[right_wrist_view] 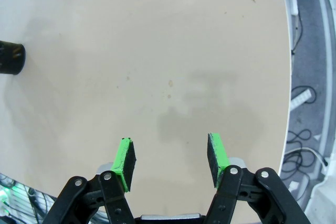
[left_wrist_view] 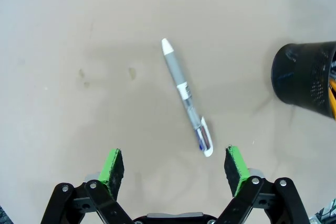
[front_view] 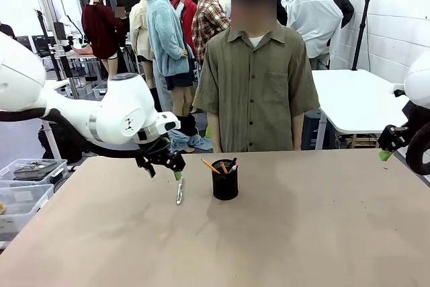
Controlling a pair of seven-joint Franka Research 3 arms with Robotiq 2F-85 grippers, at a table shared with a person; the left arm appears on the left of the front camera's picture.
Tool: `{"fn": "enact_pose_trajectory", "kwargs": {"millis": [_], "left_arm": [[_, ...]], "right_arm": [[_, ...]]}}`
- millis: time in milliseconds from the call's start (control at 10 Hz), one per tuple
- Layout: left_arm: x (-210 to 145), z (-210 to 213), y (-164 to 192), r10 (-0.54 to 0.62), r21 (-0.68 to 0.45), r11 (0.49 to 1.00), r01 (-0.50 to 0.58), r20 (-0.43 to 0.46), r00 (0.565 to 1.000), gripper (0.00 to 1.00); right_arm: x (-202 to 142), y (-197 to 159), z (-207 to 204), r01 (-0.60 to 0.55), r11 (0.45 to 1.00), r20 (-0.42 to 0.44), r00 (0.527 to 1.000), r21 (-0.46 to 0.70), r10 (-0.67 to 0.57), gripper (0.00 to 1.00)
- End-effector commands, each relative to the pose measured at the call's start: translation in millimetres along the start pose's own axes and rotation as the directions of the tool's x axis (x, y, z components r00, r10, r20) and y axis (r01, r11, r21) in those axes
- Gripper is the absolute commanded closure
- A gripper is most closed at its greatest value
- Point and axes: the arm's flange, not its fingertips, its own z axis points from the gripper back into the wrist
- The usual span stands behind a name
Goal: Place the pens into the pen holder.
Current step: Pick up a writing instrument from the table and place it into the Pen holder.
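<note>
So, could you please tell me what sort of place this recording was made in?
Probably a robotics lab or workshop: two robot arms work at a brown table, more white work tables stand behind, and plastic storage bins sit beside it.

A plain tan table (front_view: 302, 233) fills the near part of the front view, its far edge running in front of the person. Two things rest directly on it. A black mesh pen holder (front_view: 225, 181) stands upright a little left of the middle, toward the far edge (an orange-yellow pencil (front_view: 210, 166) and another pen lean out of its top). Just to its left a silver-white pen (left_wrist_view: 186, 97) lies flat on the surface, apart from the holder. A few faint stains (left_wrist_view: 84, 77) mark the tabletop near the pen.
</note>
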Motion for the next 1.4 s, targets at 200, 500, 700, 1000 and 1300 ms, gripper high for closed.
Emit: {"fn": "enact_pose_trajectory", "kwargs": {"millis": [200,500,700,1000,1300], "left_arm": [[29,-30,-18,0.017,0.027,0.999,-0.017,-0.023,1.0,0.0],[32,-55,-22,0.02,0.041,0.999,-0.016,-0.091,0.996,0.0],[34,-70,-24,0.014,0.076,0.997,-0.005,-0.12,0.993,0.0],[34,-74,-22,0.032,0.104,0.994,-0.018,-0.136,0.99,0.0],[34,-74,-22,0.03,0.12,0.993,-0.012,-0.15,0.988,0.51]], "right_arm": [[-3,3,-4,0.011,0.999,0.003,1.0,-0.032,-0.011,0.31],[-3,3,-4,0.011,0.999,0.003,1.0,-0.032,-0.011,0.31],[-3,3,-4,0.011,0.999,0.003,1.0,-0.032,-0.011,0.31],[-3,3,-4,0.011,0.999,0.003,1.0,-0.032,-0.011,0.31],[-3,3,-4,0.011,0.999,0.003,1.0,-0.032,-0.011,0.31]]}}
